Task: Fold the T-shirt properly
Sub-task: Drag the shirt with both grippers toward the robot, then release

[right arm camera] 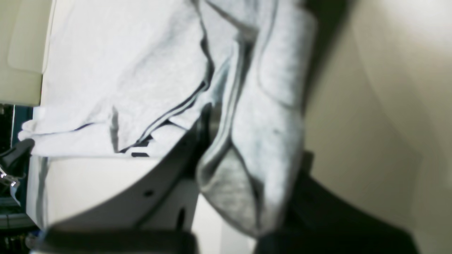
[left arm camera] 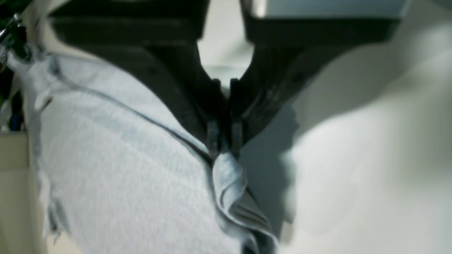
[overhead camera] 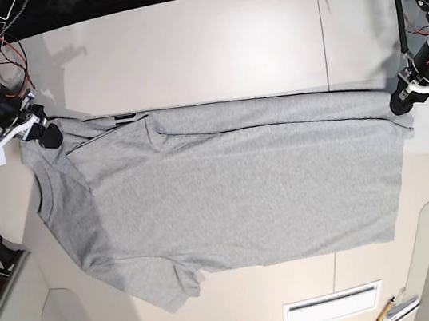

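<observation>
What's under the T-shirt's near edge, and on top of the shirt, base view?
Pale tabletop shows past the T-shirt's near edge; whatever is beneath is covered. On top: no separate object visible.

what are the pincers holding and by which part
Both hold the grey t-shirt: left pincer and right pincer at opposite ends of its far edge
</observation>
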`<state>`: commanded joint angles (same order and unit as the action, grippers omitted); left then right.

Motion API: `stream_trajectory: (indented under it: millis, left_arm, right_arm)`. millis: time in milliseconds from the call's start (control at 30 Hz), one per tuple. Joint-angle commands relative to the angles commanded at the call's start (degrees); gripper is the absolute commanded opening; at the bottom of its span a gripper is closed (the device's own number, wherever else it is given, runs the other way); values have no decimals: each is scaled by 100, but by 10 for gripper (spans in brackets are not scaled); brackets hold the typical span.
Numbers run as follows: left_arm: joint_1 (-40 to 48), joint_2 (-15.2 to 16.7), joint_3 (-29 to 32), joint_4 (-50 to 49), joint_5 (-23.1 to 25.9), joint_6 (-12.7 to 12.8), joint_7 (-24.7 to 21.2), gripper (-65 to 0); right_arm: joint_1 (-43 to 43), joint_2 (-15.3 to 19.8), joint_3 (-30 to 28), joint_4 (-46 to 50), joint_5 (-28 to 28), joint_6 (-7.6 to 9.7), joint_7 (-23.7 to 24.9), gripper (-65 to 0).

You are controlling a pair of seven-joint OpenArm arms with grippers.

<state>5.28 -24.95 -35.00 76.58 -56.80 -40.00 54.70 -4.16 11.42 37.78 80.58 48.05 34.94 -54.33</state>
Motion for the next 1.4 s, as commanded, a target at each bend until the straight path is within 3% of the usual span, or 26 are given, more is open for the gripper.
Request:
stream_trajectory:
  millis: [400, 600, 933, 1167, 1400]
  left_arm:
    - [1731, 2, -501, 1482, -426, 0, 455, -650]
    - [2245, 7, -570, 1582, -424, 0, 466, -650]
    - [2712, 7, -638, 1582, -584, 0, 625, -650]
    - [2824, 4, -638, 1582, -627, 0, 817, -650]
    - [2824, 4, -638, 1582, -645, 0, 988, -650]
  right_arm:
    - [-1097, 302, 15, 975, 256, 0, -341, -650]
    - [-1530, 306, 15, 1384, 254, 0, -481, -650]
    - [-1910, 326, 83, 1497, 256, 0, -616, -650]
    - [-2214, 719, 90, 1506, 385, 0, -721, -650]
    - [-2234, 761, 90, 1504, 385, -28, -719, -650]
